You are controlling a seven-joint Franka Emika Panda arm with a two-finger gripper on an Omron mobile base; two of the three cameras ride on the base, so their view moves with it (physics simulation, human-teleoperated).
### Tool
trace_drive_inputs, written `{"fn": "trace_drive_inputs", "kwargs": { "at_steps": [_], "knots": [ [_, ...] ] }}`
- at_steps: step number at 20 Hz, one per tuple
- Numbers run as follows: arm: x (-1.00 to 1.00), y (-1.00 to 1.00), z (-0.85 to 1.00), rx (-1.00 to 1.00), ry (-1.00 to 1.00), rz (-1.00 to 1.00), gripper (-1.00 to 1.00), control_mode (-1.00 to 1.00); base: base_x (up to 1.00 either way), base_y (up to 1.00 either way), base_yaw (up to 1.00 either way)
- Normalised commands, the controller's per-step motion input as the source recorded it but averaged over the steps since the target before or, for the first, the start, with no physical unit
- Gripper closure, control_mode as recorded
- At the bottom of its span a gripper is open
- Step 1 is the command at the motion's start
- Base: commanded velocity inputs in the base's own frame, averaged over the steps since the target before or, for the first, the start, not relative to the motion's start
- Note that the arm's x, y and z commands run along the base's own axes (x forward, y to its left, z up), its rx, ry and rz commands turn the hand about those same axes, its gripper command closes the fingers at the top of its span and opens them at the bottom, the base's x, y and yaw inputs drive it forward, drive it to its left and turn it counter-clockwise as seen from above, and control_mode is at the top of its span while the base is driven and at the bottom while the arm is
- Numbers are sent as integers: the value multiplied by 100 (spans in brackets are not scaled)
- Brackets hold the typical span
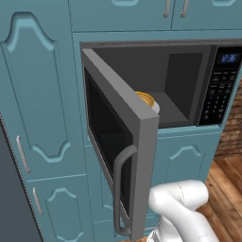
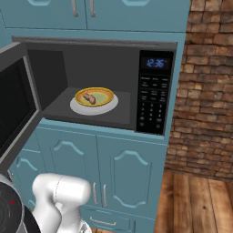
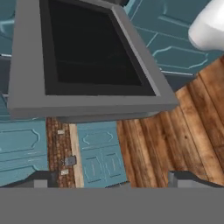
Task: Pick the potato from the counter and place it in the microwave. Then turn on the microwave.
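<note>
The microwave is built into teal cabinets, and its door is swung wide open to the left. Inside, the small tan-brown potato lies on a yellow plate, which rests on the white turntable. In the left base view the door hides all but the plate's rim. My gripper is open and holds nothing. It looks at the open door's grey frame and dark glass from close by. The black keypad with its blue display is on the microwave's right side.
The door's curved bar handle juts out away from my arm's white elbow. Teal cabinet doors stand below the microwave. A brick wall is on the right, above a wooden floor.
</note>
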Motion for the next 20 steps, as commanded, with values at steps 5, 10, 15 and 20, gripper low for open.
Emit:
{"fn": "trace_drive_inputs", "kwargs": {
  "at_steps": [5,10,15,20],
  "knots": [
    [-11,18,-4,0,5,11,-100,-100,0,0,0],
    [-14,26,-4,4,-1,7,-100,-100,0,0,0],
    [-16,32,-3,13,-5,1,-100,-100,0,0,0],
    [-16,27,0,16,0,0,-100,-100,0,0,0]
  ]
}}
